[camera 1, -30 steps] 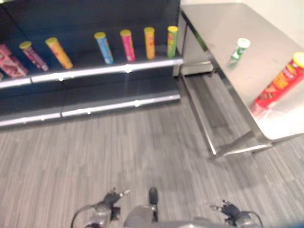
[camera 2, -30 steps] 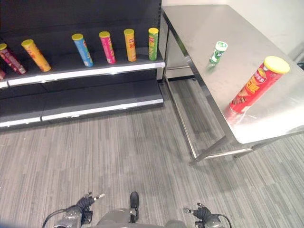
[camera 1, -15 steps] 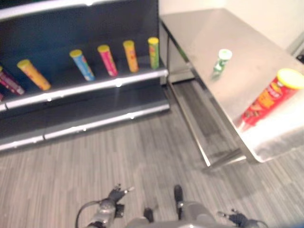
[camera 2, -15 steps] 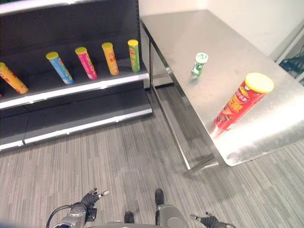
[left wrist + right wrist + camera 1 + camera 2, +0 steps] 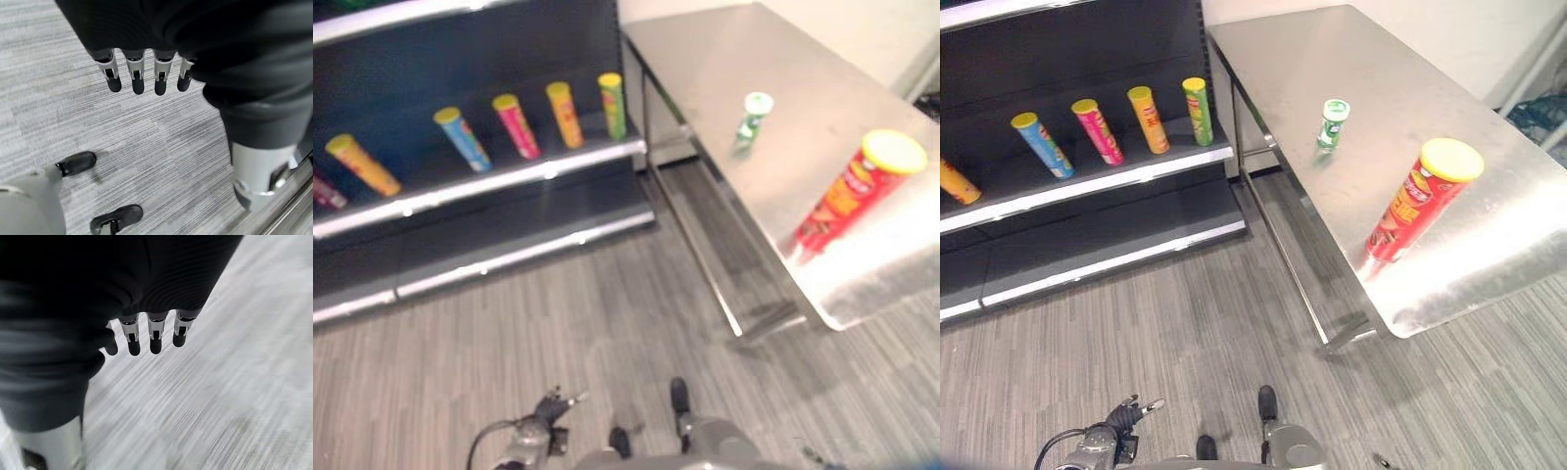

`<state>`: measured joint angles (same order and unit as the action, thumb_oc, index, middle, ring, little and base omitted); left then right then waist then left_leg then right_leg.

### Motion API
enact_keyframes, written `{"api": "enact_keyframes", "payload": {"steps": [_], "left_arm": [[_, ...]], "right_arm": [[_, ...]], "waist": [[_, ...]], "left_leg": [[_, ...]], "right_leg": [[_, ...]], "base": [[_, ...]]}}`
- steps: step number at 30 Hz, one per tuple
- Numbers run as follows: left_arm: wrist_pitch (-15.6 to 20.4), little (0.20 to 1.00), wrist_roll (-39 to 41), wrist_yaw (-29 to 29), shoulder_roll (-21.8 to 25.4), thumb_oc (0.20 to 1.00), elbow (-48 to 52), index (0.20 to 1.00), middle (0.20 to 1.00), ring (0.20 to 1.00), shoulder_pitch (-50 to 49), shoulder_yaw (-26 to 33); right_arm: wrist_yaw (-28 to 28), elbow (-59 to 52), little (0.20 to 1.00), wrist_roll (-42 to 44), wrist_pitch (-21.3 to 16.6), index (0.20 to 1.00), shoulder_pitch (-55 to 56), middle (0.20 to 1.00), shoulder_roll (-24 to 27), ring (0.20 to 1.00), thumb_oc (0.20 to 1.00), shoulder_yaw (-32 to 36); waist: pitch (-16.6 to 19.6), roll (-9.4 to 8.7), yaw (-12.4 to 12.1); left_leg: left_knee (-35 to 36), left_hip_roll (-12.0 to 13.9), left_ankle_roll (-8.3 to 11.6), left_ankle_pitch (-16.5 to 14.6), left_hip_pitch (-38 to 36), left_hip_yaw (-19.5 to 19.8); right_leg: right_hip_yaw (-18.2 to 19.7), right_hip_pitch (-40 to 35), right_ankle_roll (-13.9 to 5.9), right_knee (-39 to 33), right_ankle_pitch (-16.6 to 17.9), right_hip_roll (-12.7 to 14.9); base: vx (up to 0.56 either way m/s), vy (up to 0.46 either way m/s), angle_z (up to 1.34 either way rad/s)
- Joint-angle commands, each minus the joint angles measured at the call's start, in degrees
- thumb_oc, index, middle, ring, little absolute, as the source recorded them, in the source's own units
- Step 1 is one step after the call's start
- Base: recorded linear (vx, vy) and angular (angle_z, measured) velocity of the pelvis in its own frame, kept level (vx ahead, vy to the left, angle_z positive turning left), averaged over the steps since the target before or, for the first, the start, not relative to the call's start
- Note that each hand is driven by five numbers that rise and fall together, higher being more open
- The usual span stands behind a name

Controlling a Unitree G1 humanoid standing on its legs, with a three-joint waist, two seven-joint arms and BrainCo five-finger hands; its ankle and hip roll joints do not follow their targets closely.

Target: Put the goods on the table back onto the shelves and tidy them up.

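Steel table [image 5: 1489,245]: one red can [image 5: 1422,201], one small green bottle [image 5: 1333,123], both upright. Left hand [image 5: 142,73] and right hand [image 5: 154,335]: fingers straight, empty, above floor.

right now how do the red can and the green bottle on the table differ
The red can is far taller and wider than the green bottle. The can has a yellow lid, the bottle a white cap. The can stands nearer the table's front end, the bottle farther back. Both stand upright, untouched.

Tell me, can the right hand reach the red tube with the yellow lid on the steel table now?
Probably not: the right hand hangs low over the floor, and the red tube stands on the steel table ahead.
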<state>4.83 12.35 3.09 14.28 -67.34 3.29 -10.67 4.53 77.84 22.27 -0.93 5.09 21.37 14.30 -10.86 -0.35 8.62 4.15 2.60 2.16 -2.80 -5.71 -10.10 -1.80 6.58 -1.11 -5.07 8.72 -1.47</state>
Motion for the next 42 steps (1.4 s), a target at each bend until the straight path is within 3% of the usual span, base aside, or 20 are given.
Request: {"api": "enact_keyframes", "payload": {"steps": [1, 2, 4, 5, 6, 8, 10, 13, 20, 21, 22, 25, 26, 27, 30, 35, 42], "left_arm": [[1.74, 1.0, -0.25, 0.58, 1.44, 1.0, -0.68, 1.0, 1.0, 1.0, 1.13, 2.02], [1.72, 1.0, -2.18, 0.26, 1.44, 1.0, -0.87, 1.0, 1.0, 1.0, 0.69, 2.47], [1.48, 1.0, -3.34, 0.31, 1.08, 1.0, -0.71, 1.0, 1.0, 1.0, -0.02, 2.9], [1.29, 1.0, -4.77, 0.43, 0.54, 1.0, 0.01, 1.0, 1.0, 1.0, -1.15, 4.01], [1.27, 1.0, -4.79, 0.44, 0.57, 1.0, 0.03, 1.0, 1.0, 1.0, -1.16, 3.91], [1.29, 1.0, -6.53, 0.32, 0.38, 1.0, 0.68, 1.0, 1.0, 1.0, -2.07, 4.19], [1.27, 1.0, -6.58, 0.34, 0.38, 1.0, 0.69, 1.0, 1.0, 1.0, -2.02, 4.23], [1.36, 1.0, -7.23, -0.45, 1.0, 1.0, 1.38, 1.0, 1.0, 1.0, -1.86, 3.55], [1.36, 1.0, -7.23, -0.45, 1.01, 1.0, 1.38, 1.0, 1.0, 1.0, -1.86, 3.57], [2.38, 1.0, -7.51, -3.29, 2.48, 1.0, 5.22, 1.0, 1.0, 1.0, -0.46, 0.35], [2.68, 1.0, -7.52, -4.0, 2.19, 1.0, 5.27, 1.0, 1.0, 1.0, -0.78, -1.09], [2.68, 1.0, -7.53, -4.0, 2.16, 1.0, 5.27, 1.0, 1.0, 1.0, -0.81, -0.94], [2.88, 1.0, -7.45, -4.6, 2.12, 1.0, 4.95, 1.0, 1.0, 1.0, -1.39, -2.1], [2.94, 1.0, -7.88, -5.01, 2.22, 1.0, 3.25, 1.0, 1.0, 1.0, -2.38, -2.64], [3.06, 1.0, -7.88, -4.94, 1.99, 1.0, 2.51, 1.0, 1.0, 1.0, -2.68, -2.47], [3.39, 1.0, -7.13, -4.78, 1.64, 1.0, 2.24, 1.0, 1.0, 1.0, -2.74, -2.62], [3.54, 1.0, -6.05, -4.96, 1.74, 1.0, 2.14, 1.0, 1.0, 1.0, -2.71, -2.66]], "right_arm": [[2.97, 2.02, 1.0, 4.75, -1.3, 1.0, 2.24, 1.0, 5.03, 1.0, 1.0, 1.16], [5.33, 0.04, 1.0, 8.93, -2.82, 1.0, 4.8, 1.0, 10.73, 1.0, 1.0, 10.83], [8.13, -7.17, 1.0, 8.38, -4.22, 1.0, 6.17, 1.0, 14.14, 1.0, 1.0, 15.68], [11.94, -25.43, 1.0, 3.37, -6.51, 1.0, 8.38, 1.0, 16.67, 1.0, 1.0, 19.37], [12.13, -25.94, 1.0, 3.17, -6.24, 1.0, 8.63, 1.0, 16.38, 1.0, 1.0, 19.59], [14.99, -41.9, 1.0, -1.72, -9.75, 1.0, 6.24, 1.0, 20.64, 1.0, 1.0, 21.72], [15.2, -42.44, 1.0, -1.98, -9.41, 1.0, 6.33, 1.0, 20.37, 1.0, 1.0, 21.84], [14.91, -49.79, 1.0, -4.74, -11.11, 1.0, 2.24, 1.0, 25.33, 1.0, 1.0, 20.79], [14.92, -49.8, 1.0, -4.75, -11.09, 1.0, 2.21, 1.0, 25.31, 1.0, 1.0, 20.76], [4.76, -66.48, 1.0, -2.89, -14.54, 1.0, -8.48, 1.0, 37.82, 1.0, 1.0, 13.6], [-0.04, -68.33, 1.0, 2.23, -14.68, 1.0, -13.94, 1.0, 41.88, 1.0, 1.0, 8.13], [-0.03, -68.17, 1.0, 2.23, -14.73, 1.0, -14.31, 1.0, 41.94, 1.0, 1.0, 7.78], [-3.81, -69.74, 1.0, 6.99, -14.86, 1.0, -18.05, 1.0, 44.64, 1.0, 1.0, 3.87], [-8.02, -70.11, 1.0, 10.2, -14.2, 1.0, -25.15, 1.0, 51.19, 1.0, 1.0, -3.52], [-8.39, -69.38, 1.0, 9.87, -14.11, 1.0, -31.0, 1.0, 55.25, 1.0, 1.0, -8.74], [-11.12, -69.2, 1.0, 12.9, -13.46, 1.0, -37.74, 1.0, 57.4, 1.0, 1.0, -15.83], [-14.69, -66.63, 1.0, 10.64, -11.19, 1.0, -50.1, 1.0, 62.09, 1.0, 1.0, -33.07]], "waist": [[1.2, -0.63, 2.0], [1.75, -0.31, 3.83], [1.99, 0.08, 4.83], [1.85, 0.43, 6.08], [2.08, 0.4, 5.86], [2.02, 0.71, 6.71], [2.13, 0.68, 6.4], [2.06, 0.47, 6.06], [2.14, 0.47, 6.0], [2.84, 0.05, 3.91], [3.08, -0.26, 3.09], [3.12, -0.25, 3.29], [3.29, -0.54, 2.25], [3.48, -1.22, 1.25], [3.71, -1.41, 1.37], [4.0, -1.78, 0.65], [4.24, -2.59, -0.07]], "left_leg": [[-6.46, 0.92, 3.85, -4.9, 1.89, -0.93], [-6.16, 1.08, 4.06, -5.24, 1.04, -1.8], [-5.81, 1.15, 4.12, -5.49, 0.46, -2.62], [-5.96, 1.32, 4.03, -6.2, -0.07, -3.78], [-5.87, 1.3, 4.04, -5.94, 0.19, -3.91], [-6.51, 1.65, 3.76, -6.83, -0.21, -5.92], [-6.45, 1.66, 3.79, -6.6, -0.02, -6.25], [-6.81, 2.01, 3.76, -6.86, -0.18, -7.86], [-6.76, 2.0, 3.76, -6.8, -0.11, -7.93], [-6.34, 3.32, 4.62, -6.19, -1.23, -8.59], [-5.95, 3.53, 5.05, -5.36, -1.23, -8.14], [-5.91, 3.52, 5.05, -5.31, -1.16, -8.09], [-5.98, 3.56, 5.34, -5.1, -1.14, -7.9], [-5.94, 3.81, 5.79, -4.8, -1.42, -7.8], [-5.77, 4.02, 6.01, -4.55, -1.35, -7.46], [-5.39, 4.02, 6.21, -4.14, -1.18, -6.41], [-5.31, 4.07, 6.66, -3.88, -1.16, -5.83]], "right_leg": [[0.49, -4.58, -8.15, 7.9, -15.01, 3.64], [1.02, -4.88, -8.6, 7.88, -15.16, 3.86], [1.77, -4.8, -8.97, 7.85, -15.14, 3.79], [3.15, -4.59, -9.4, 7.84, -15.28, 3.47], [3.28, -4.29, -9.36, 7.73, -15.01, 3.47], [5.37, -3.52, -9.93, 7.64, -14.75, 2.92], [5.7, -3.21, -9.88, 7.56, -14.41, 2.85], [7.09, -2.63, -10.34, 7.3, -13.92, 2.33], [7.17, -2.52, -10.33, 7.28, -13.86, 2.32], [6.2, -3.71, -10.5, 6.36, -13.89, 2.31], [5.35, -4.23, -10.14, 6.11, -13.75, 2.59], [5.3, -4.18, -10.14, 6.09, -13.74, 2.6], [4.87, -4.52, -9.99, 6.04, -13.8, 2.7], [4.07, -5.08, -9.69, 5.8, -13.84, 2.68], [3.62, -5.34, -9.52, 5.64, -13.93, 2.65], [2.46, -6.03, -9.33, 5.57, -14.08, 2.96], [1.12, -6.76, -9.29, 5.47, -14.1, 3.45]], "base": [[0.07, 0.048, -0.14], [0.09, 0.068, -0.06], [0.08, 0.081, -0.12], [0.02, 0.054, -0.29], [0.03, 0.057, -0.29], [-0.01, 0.034, -0.45], [-0.02, 0.006, -0.63], [-0.01, -0.001, -0.4], [0.0, -0.007, -0.03], [-0.01, -0.077, -0.2], [-0.01, -0.077, -0.64], [0.0, -0.017, -0.04], [0.03, -0.047, 0.31], [0.03, -0.053, 0.13], [0.02, -0.019, 0.12], [0.0, -0.016, 0.22], [0.0, -0.006, 0.07]]}}
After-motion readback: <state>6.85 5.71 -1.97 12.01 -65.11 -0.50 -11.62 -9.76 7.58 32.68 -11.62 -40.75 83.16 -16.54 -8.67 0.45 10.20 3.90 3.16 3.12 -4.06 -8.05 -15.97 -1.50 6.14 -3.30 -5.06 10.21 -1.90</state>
